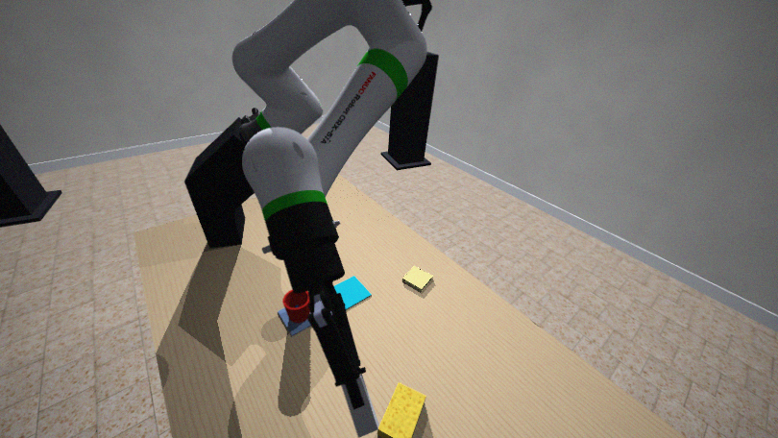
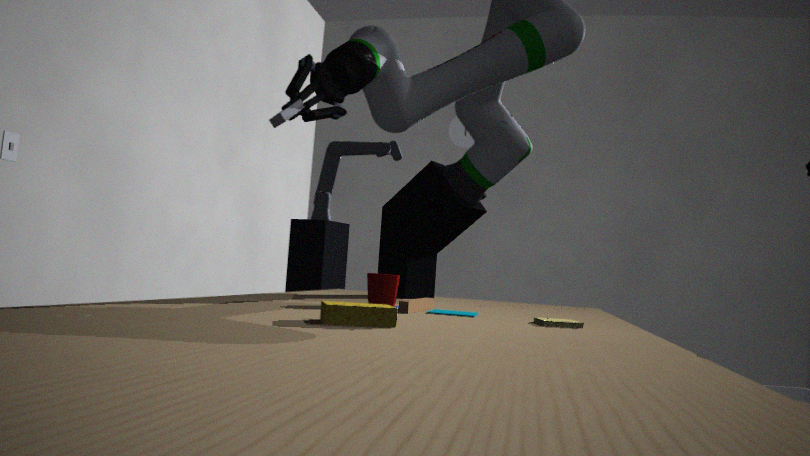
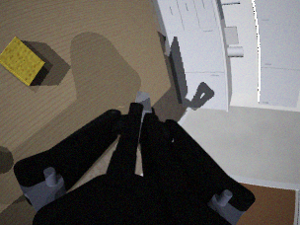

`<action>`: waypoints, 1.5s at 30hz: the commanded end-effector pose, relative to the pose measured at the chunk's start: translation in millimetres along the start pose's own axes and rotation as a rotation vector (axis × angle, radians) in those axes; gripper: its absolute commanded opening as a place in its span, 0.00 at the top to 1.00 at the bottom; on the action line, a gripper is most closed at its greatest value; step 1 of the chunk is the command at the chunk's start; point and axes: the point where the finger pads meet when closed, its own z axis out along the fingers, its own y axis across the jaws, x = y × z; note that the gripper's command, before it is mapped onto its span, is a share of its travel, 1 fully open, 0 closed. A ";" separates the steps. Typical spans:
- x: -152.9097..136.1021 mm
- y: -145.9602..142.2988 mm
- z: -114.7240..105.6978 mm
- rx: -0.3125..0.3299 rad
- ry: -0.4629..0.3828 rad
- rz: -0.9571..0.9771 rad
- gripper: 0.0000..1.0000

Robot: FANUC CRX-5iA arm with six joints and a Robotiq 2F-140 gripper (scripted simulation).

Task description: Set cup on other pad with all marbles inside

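Note:
The red cup [image 1: 295, 304] stands upright on a grey-blue pad [image 1: 292, 325] on the wooden table; it also shows in the exterior view [image 2: 383, 288]. I cannot see the marbles inside it. The cyan pad [image 1: 353, 290] lies just to its right, flat and bare, and shows in the exterior view too [image 2: 452, 312]. A low brown rail [image 2: 415, 305] sits between the two pads. My gripper [image 1: 363, 414] is shut and empty, high above the table and far from the cup; it shows in the exterior view [image 2: 278, 120] and the wrist view [image 3: 141, 101].
A thick yellow sponge block [image 1: 402, 410] lies near the table's front, also visible in the exterior view [image 2: 358, 313] and the wrist view [image 3: 22, 60]. A thin yellow sponge [image 1: 418, 278] lies right of the cyan pad. The robot's black base [image 1: 217, 184] stands behind the pads.

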 end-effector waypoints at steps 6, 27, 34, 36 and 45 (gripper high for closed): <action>-35.7 -69.5 -24.4 0.192 -0.073 -0.138 1.00; -128.7 -287.2 -148.7 0.714 -0.157 -0.391 1.00; -146.8 -350.3 -200.3 0.869 -0.150 -0.440 1.00; -148.6 -357.5 -206.7 0.887 -0.148 -0.445 1.00; -152.2 -373.3 -221.1 0.926 -0.143 -0.456 1.00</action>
